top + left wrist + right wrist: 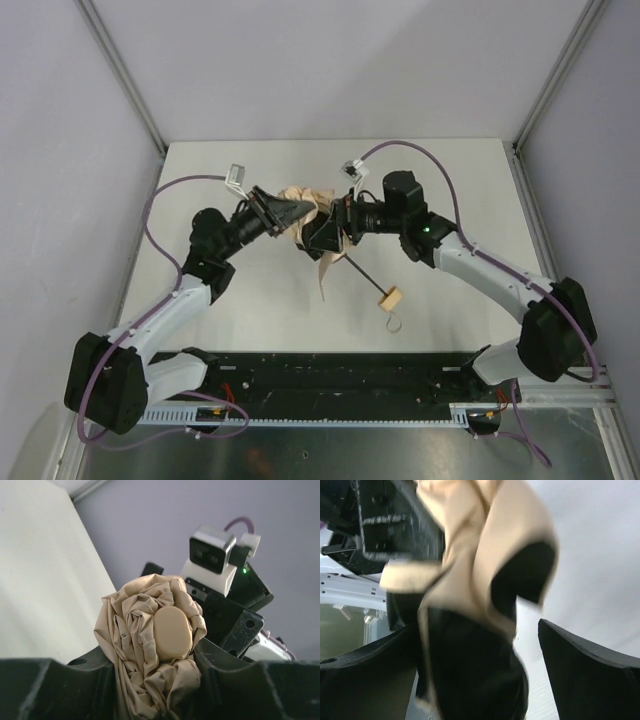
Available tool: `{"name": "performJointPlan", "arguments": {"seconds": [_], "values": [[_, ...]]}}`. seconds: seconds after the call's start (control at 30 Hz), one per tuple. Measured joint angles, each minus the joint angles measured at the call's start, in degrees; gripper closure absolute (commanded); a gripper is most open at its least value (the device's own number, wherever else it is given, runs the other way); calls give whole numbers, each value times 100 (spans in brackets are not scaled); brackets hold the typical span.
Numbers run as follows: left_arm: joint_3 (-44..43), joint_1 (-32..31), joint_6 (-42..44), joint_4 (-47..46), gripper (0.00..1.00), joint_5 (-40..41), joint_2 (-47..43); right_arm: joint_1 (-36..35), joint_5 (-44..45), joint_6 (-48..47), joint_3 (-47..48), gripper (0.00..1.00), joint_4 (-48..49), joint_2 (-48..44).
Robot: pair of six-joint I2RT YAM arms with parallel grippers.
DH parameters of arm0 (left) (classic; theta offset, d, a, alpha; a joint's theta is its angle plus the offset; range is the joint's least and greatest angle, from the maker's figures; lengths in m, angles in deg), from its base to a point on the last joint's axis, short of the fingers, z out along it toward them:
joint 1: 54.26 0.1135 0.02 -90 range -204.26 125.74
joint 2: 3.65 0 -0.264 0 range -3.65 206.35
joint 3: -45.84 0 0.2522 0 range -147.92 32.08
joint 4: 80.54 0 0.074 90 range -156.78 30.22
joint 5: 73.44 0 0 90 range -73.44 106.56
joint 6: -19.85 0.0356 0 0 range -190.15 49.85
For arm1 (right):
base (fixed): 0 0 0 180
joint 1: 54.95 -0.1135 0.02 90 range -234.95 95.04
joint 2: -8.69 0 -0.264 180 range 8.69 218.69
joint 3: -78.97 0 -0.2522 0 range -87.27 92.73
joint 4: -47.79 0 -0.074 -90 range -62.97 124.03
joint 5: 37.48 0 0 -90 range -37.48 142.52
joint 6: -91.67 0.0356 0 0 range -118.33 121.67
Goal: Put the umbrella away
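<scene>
Fabric of the umbrella is a soft, matte beige cloth, crushed into a wrinkled ball above the middle of the table. The left wrist view shows deep folds packed around a smooth, pale oval cap at the canopy's tip. The left gripper is clamped on this bundle, its dull black fingers pressing the cloth from both sides.

A thin black shaft runs out of the bundle down toward the near right and ends in a small blocky handle of pale wood, which hangs above the table. A slim strap curls just below it. A flat tan flap hangs from the bundle beside the shaft.

The right gripper straddles the lower part of the bundle with its jaws spread. A strip of table shows between the cloth and one finger. That view is blurred, so whether the other finger touches the beige and black mass is unclear.

The right arm's boxy silver wrist camera faces the left one. In the overhead view the two grippers hide where shaft meets canopy.

The table is plain matte white, enclosed by pale lilac-grey walls with metal corner posts. A black rail crosses its near edge.
</scene>
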Motion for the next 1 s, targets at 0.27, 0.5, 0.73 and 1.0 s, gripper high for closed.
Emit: {"name": "performJointPlan", "arguments": {"seconds": [0.27, 0.5, 0.73, 1.0], "values": [[2, 560, -111, -1108, 100, 151, 166, 166, 654, -13, 17, 1, -890, -879], [0, 887, -170, -1652, 100, 240, 356, 608, 1495, 76, 17, 1, -1589, -1740], [-343, 1244, -461, -1978, 100, 334, 361, 2070, 2647, 752, -44, 3, -2203, -2577], [-1025, 1340, -1217, -2938, 100, 581, 476, 3053, 1412, 3217, -1714, 21, -516, -1893]]}}
